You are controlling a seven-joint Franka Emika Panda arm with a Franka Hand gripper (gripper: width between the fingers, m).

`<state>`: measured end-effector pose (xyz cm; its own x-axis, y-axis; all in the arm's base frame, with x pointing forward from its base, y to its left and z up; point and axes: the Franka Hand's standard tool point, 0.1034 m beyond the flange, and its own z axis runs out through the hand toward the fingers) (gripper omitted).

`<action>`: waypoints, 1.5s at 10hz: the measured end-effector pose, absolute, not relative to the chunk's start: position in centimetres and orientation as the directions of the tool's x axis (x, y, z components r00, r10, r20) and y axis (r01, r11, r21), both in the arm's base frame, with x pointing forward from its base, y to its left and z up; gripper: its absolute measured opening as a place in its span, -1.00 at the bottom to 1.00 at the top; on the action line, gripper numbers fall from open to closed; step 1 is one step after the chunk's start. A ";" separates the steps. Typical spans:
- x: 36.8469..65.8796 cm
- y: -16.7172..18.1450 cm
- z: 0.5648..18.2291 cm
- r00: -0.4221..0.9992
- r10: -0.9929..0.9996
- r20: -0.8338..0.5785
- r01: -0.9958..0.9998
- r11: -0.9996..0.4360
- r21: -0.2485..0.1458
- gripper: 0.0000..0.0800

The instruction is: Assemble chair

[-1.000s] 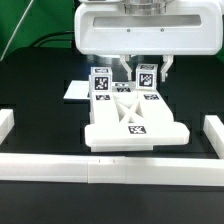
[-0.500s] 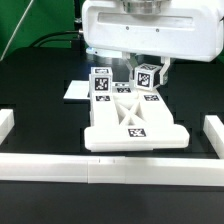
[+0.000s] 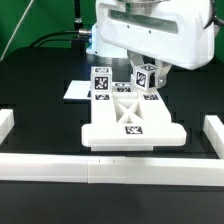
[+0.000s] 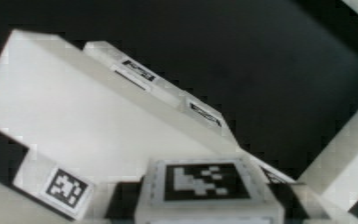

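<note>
The part-built white chair [image 3: 135, 128] lies mid-table: a flat base with a cross-braced frame on it and an upright tagged block [image 3: 101, 82] at its far left. My gripper [image 3: 146, 70] hangs over the chair's far right end. It is shut on a small white tagged block [image 3: 146, 78], standing askew on the frame. In the wrist view the same block [image 4: 202, 180] fills the space between my jaws, and the long white chair panel [image 4: 69, 100] with several tags lies beyond it. My fingertips are mostly hidden by the block.
The marker board [image 3: 75, 90] lies flat behind the chair at the exterior view's left. A long white border rail [image 3: 110, 165] runs along the front, with end pieces at the left [image 3: 7, 122] and right [image 3: 214, 135]. The table is black.
My gripper has turned in place. The held block has turned askew. The chair assembly has shifted slightly to the exterior view's left.
</note>
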<state>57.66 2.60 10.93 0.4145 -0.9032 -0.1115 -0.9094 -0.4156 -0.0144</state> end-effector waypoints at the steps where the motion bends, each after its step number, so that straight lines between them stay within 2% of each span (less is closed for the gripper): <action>1: 57.7 2.7 10.9 0.329 -0.938 -0.113 -0.944 -0.330 -0.013 -0.33; 3: 57.8 2.7 10.9 0.212 -0.970 -0.120 -0.977 -0.213 -0.005 -0.33; 5: 57.8 2.7 10.8 0.227 -0.967 -0.120 -0.974 -0.228 -0.006 -0.33; 6: 57.7 2.7 10.8 0.253 -0.960 -0.122 -0.967 -0.255 -0.005 0.08; 7: 57.7 2.7 10.7 0.268 -0.955 -0.126 -0.963 -0.270 0.000 0.40; 8: 57.7 2.6 10.7 0.302 -0.945 -0.125 -0.953 -0.304 -0.004 0.40; 9: 57.6 2.7 10.7 0.380 -0.916 -0.124 -0.924 -0.382 -0.014 0.59; 12: 57.6 2.6 10.7 0.580 -0.806 -0.117 -0.814 -0.580 -0.037 0.62; 13: 57.6 2.5 10.8 0.689 -0.716 -0.113 -0.722 -0.691 -0.031 0.62; 15: 57.9 2.7 11.0 0.813 -0.571 -0.113 -0.577 -0.816 -0.030 0.62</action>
